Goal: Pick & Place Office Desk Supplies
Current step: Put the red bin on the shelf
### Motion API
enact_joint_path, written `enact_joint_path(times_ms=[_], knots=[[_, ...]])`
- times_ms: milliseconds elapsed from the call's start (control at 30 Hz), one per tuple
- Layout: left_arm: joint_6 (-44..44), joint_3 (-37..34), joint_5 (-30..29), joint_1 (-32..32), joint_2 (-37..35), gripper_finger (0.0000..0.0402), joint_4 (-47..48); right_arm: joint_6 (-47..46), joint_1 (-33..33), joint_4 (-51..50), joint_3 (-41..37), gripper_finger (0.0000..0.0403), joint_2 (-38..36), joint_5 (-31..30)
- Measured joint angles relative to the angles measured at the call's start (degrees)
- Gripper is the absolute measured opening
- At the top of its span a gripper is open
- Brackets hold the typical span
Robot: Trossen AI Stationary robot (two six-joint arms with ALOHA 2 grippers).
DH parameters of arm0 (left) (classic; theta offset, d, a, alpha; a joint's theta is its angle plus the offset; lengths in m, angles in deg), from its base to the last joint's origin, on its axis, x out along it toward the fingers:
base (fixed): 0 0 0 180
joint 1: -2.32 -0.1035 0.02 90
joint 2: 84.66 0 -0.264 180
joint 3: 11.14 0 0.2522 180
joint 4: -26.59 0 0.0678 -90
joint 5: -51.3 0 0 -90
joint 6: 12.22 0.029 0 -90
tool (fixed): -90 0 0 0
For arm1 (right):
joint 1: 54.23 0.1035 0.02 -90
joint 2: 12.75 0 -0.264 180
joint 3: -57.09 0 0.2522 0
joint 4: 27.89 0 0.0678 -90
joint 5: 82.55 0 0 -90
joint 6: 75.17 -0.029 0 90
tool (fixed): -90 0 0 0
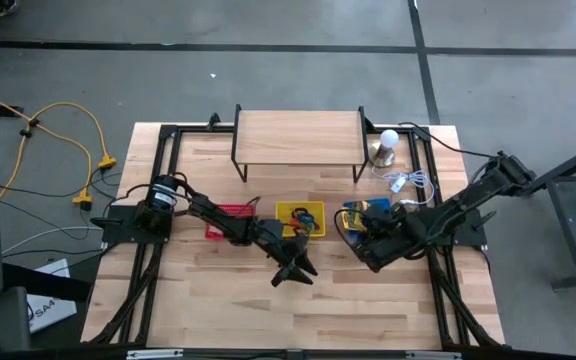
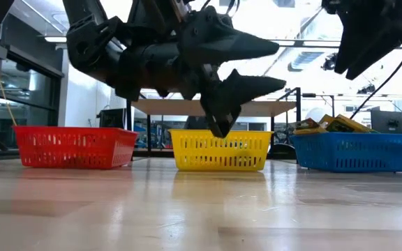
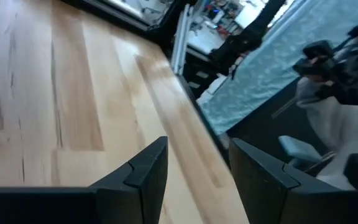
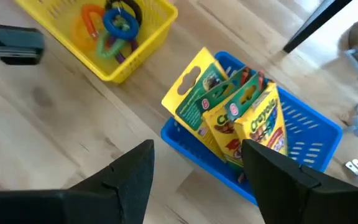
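Note:
Several yellow-and-green crayon boxes stand on end, leaning, inside the blue basket. Coloured rings lie on the floor of the yellow basket. My right gripper hangs open above the blue basket's near side, slanting down, with nothing between its fingers. My left gripper is open in front of the yellow basket, clear of the table; in the left wrist view it frames bare wood and the table's edge. The red basket stands at the left of the row.
A wooden shelf riser stands at the table's far side behind the baskets. A white bulb on a metal base and a tangle of white wire lie far right. Bare wood spreads along the table's near half.

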Motion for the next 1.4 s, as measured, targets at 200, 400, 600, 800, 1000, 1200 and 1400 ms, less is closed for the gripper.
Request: enact_joint_path(times_ms=[200, 400, 600, 800, 1000, 1200, 1400], knots=[[-0.5, 0.0, 3.3, -2.0, -2.4, 0.0166, 0.1, 0.1, 1.6, -0.2, 0.0, 0.0231, -5.3, -2.1], [-0.5, 0.0, 3.4, -1.4, -5.1, 0.0166, 0.6, 2.0, 4.1, -0.4, 0.0, 0.0231, -12.5, -8.1], [1.2, 0.0, 3.5, -0.6, -8.9, 0.0166, 6.4, 5.5, 6.9, -0.7, 0.0, 0.0231, -18.8, -13.6], [3.8, 0.0, 3.0, -0.6, -13.7, 0.0166, 11.9, 8.0, 9.3, -2.4, -0.4, 0.0231, -23.5, -19.2], [6.4, 0.0, 2.9, -0.6, -18.0, 0.0166, 17.4, 4.9, 12.0, -6.0, -3.7, 0.0231, -29.3, -24.0], [7.5, 0.0, 2.9, -0.6, -20.8, 0.0166, 20.5, 4.6, 12.9, -6.2, -9.0, 0.0231, -38.2, -26.2], [7.5, 0.0, 2.9, -0.6, -21.0, 0.0166, 20.5, 4.8, 13.0, -6.3, -13.0, 0.0231, -46.5, -27.5]])
